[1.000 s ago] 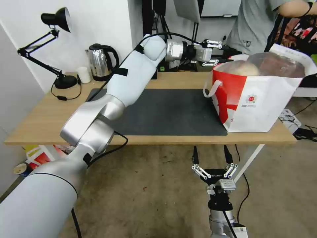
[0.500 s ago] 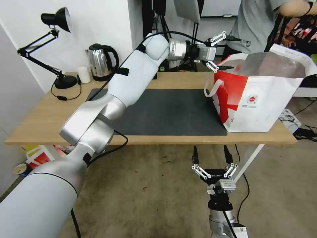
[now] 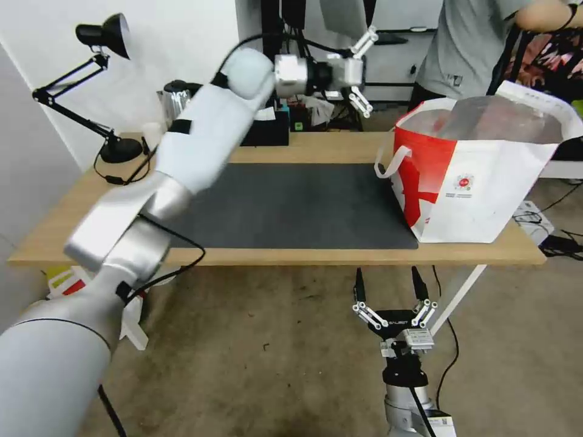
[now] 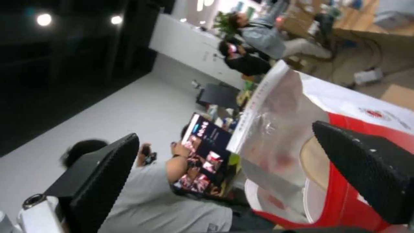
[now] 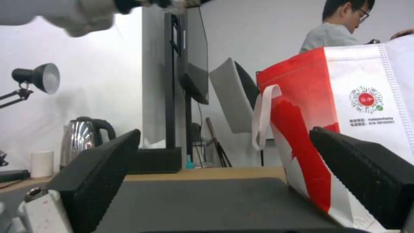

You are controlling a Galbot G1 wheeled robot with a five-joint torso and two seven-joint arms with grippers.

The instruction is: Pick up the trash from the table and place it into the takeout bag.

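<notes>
left gripper pulled up and back from the takeout bag, fingers spread, empty. last trash apparently inside the bag on the desk; mat bare. right gripper parked low, fingers spread.

The large boxy white takeout bag with red panels stands on the long light-wood table at right of frame, just right of the large dark grey rectangular mat. The silver electric kettle and black desk lamp sit upper left, behind the mat.
</notes>
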